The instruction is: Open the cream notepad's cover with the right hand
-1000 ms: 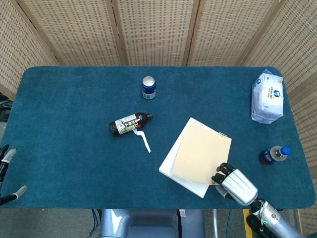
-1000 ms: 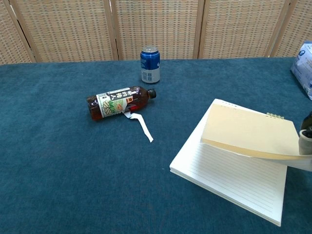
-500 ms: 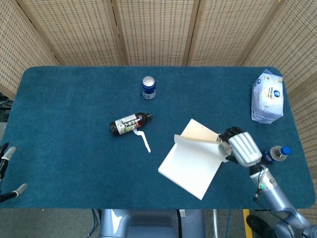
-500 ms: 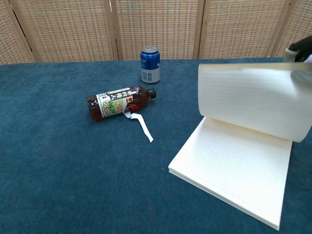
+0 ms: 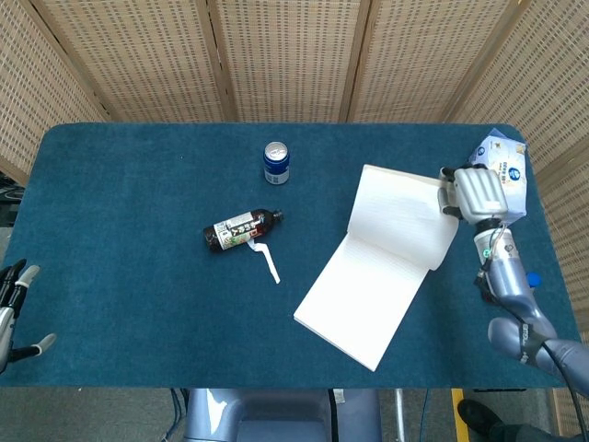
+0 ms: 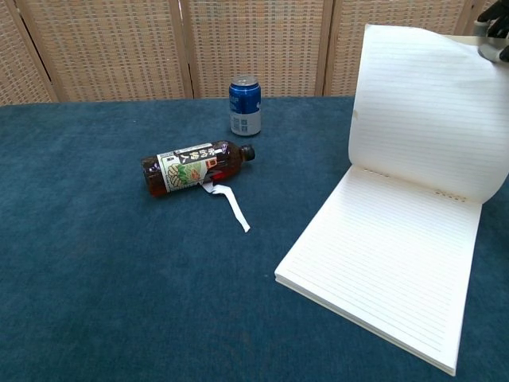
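The cream notepad (image 5: pixel 363 295) (image 6: pixel 382 274) lies on the blue table right of centre, its lined pages showing. Its cover (image 5: pixel 405 216) (image 6: pixel 429 111) stands lifted upright and swung toward the far side. My right hand (image 5: pixel 477 191) (image 6: pixel 495 40) grips the cover's top right edge; in the chest view only a sliver of that hand shows at the upper right corner. My left hand (image 5: pixel 17 308) rests off the table's near left edge, holding nothing, fingers apart.
A brown bottle (image 5: pixel 241 228) (image 6: pixel 191 167) lies on its side at centre with a white strip (image 5: pixel 267 261) beside it. A blue can (image 5: pixel 276 162) (image 6: pixel 245 105) stands behind. A white tissue pack (image 5: pixel 502 175) and a blue-capped bottle (image 5: pixel 532 279) sit at the right.
My right hand has carried the cover up and away from the near edge toward the far side, so the cover went from nearly flat to upright and the lined pages are exposed.
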